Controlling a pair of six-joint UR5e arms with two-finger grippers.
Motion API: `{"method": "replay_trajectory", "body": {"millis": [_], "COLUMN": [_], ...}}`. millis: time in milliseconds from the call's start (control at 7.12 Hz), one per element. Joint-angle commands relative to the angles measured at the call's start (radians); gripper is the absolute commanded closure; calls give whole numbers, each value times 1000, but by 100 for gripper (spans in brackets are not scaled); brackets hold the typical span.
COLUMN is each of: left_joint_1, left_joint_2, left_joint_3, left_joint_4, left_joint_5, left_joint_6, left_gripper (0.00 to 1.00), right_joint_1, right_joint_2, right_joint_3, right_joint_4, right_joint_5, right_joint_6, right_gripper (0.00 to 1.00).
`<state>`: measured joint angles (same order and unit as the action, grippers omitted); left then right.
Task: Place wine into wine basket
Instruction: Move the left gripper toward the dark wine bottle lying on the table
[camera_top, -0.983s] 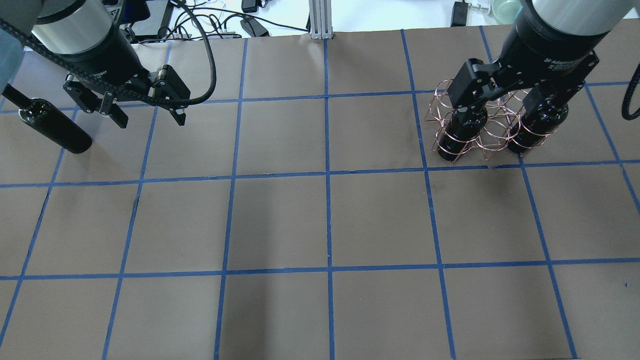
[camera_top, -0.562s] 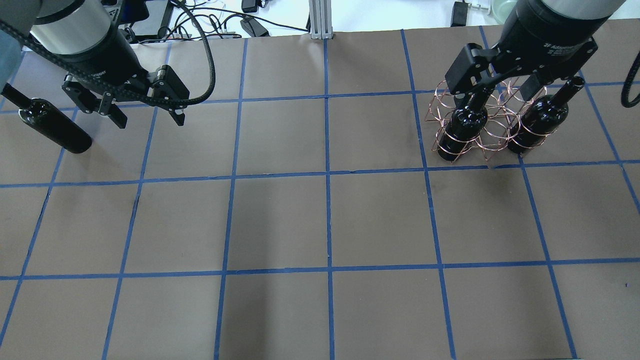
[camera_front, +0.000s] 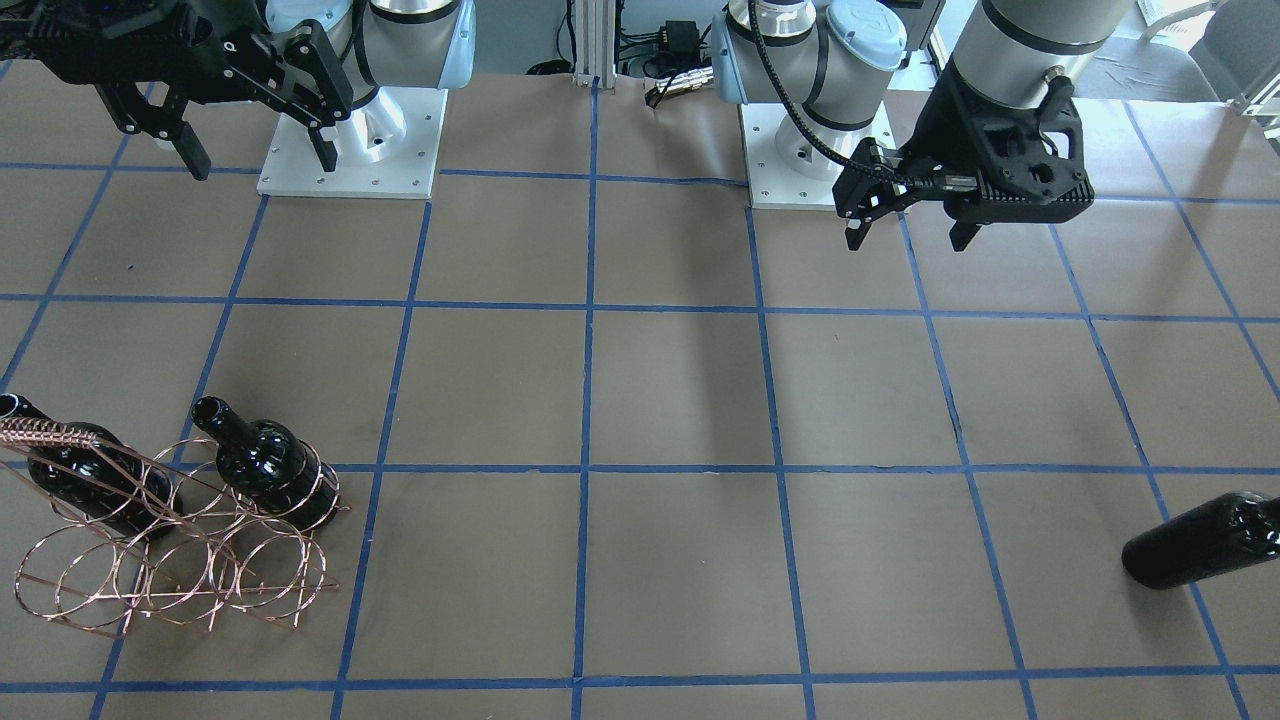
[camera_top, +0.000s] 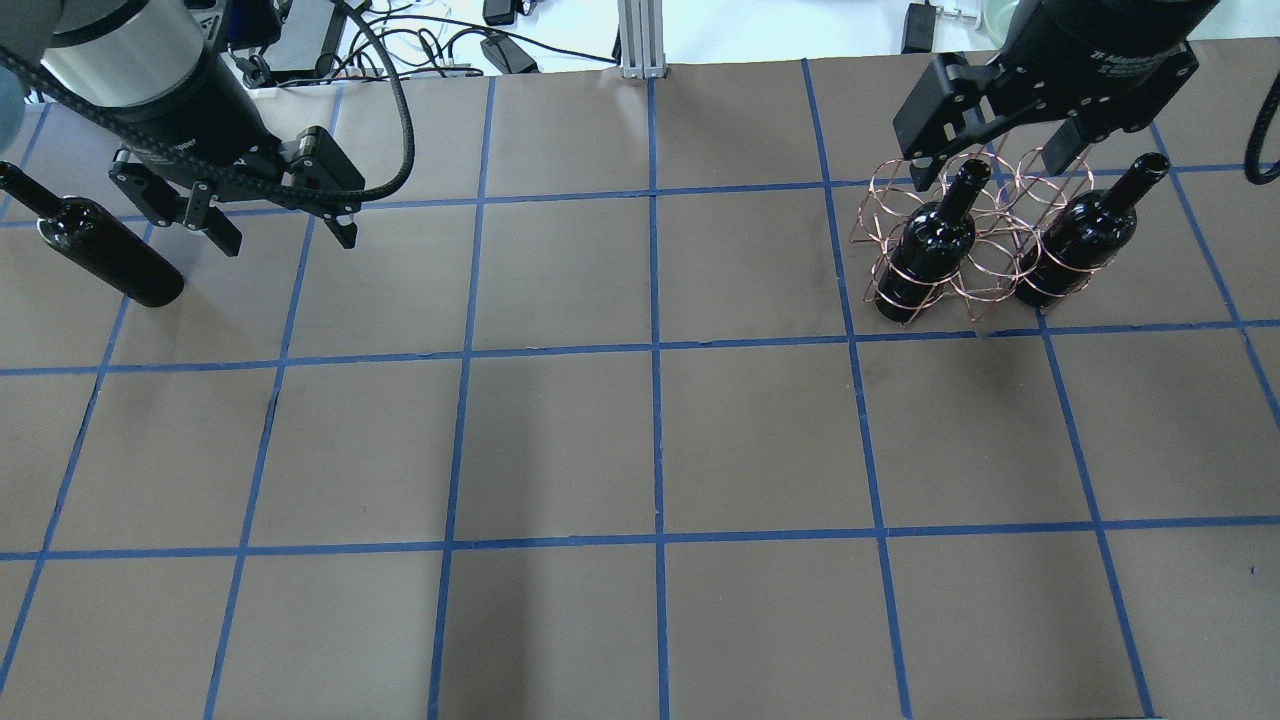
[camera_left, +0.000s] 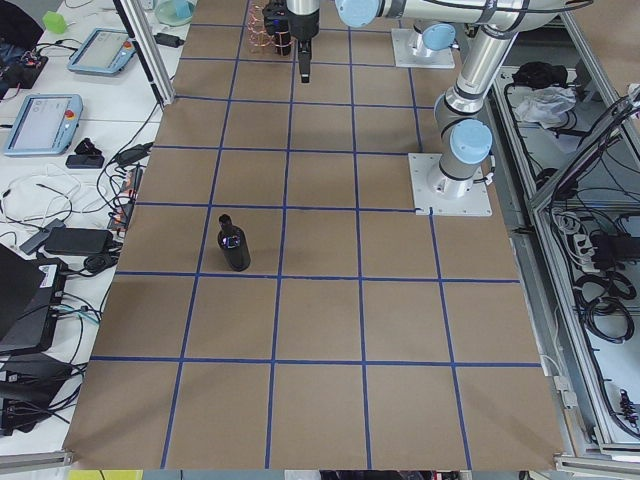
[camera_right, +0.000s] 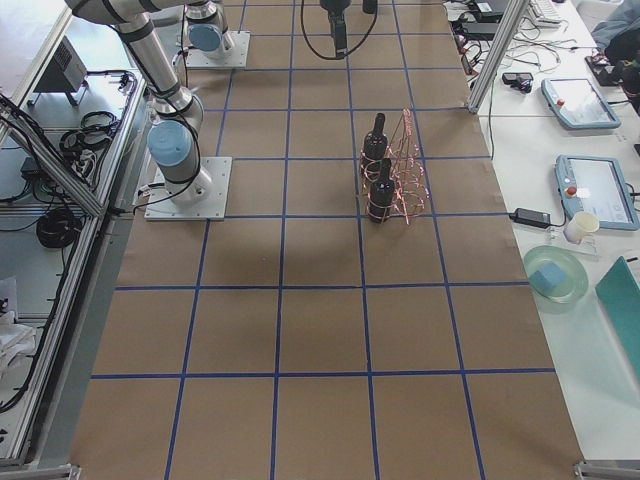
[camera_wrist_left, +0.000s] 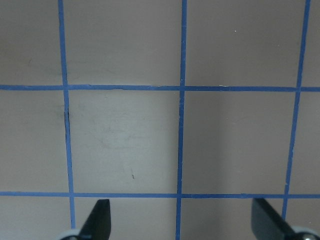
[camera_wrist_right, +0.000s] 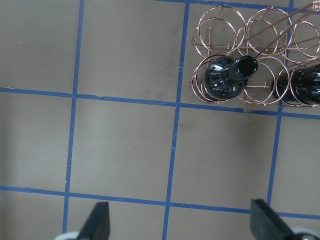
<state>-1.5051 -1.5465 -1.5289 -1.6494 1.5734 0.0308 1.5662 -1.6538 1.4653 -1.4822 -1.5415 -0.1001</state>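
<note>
Seated bottles flank a free ring in the wine basket, and the right tool hangs high near it, spread and empty. The wine stands far from the basket on the surface, beside the spread, empty left tool, which is likely its picker.

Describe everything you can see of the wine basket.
The basket is a copper-coloured rack of thin wire: two rows of three round rings, repeated at several heights, with a twisted wire handle on top. It stands upright on the brown table, on the robot's right side. Two glossy dark bottles stand in the end rings of the row nearer the robot, the left bottle and the right bottle; the other four places are empty. Nothing else touches it.
</note>
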Motion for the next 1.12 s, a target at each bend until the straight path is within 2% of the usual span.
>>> {"method": "replay_trajectory", "body": {"millis": [0, 562, 702, 983], "left_joint_1": [34, 42, 80, 237], "left_joint_2": [-1, -9, -23, -41], "left_joint_3": [1, 7, 33, 61], "left_joint_4": [3, 5, 2, 0], "left_joint_5": [0, 16, 55, 59], "left_joint_6": [1, 20, 61, 204], "left_gripper": [0, 0, 0, 0], "right_joint_1": [3, 3, 3, 3], "right_joint_2": [-6, -6, -3, -6], "right_joint_3": [13, 24, 26, 26], "right_joint_4": [-16, 3, 5, 3], "right_joint_5": [-2, 4, 3, -14], "right_joint_6": [10, -1, 0, 3], "right_gripper": [0, 0, 0, 0]}}
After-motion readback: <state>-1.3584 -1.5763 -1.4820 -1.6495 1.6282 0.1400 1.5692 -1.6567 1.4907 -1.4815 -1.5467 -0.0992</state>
